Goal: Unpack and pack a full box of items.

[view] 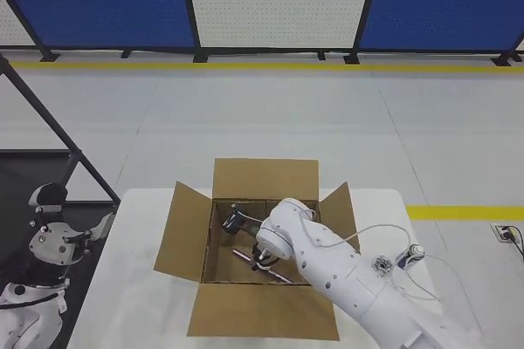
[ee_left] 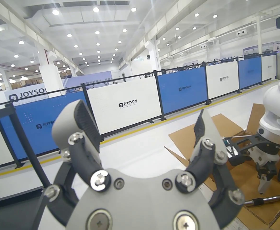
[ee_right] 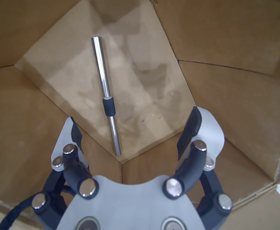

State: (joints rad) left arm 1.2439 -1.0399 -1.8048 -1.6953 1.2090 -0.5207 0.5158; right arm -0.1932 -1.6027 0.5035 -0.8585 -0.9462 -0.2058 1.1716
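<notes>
Box (view: pixel 266 179) on white table (view: pixel 135 262), blue partitions (view: pixel 105 22) behind — left hand (ee_left: pixel 142 113) spread, right hand (ee_right: pixel 133 116) spread inside

White table (view: pixel 131 262) carrying one open box.
The cardboard box (view: pixel 266 177) sat at the table's middle with all four flaps spread outward. Just beside its right flap, a small greyish object (view: pixel 383 264) and a white-tipped object (view: pixel 413 255) lay on the tabletop.

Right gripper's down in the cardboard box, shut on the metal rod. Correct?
Not quite. The right gripper is down in the cardboard box, but it is open, not shut on the metal rod, which lies free on the box floor. The right wrist view shows this.
</notes>
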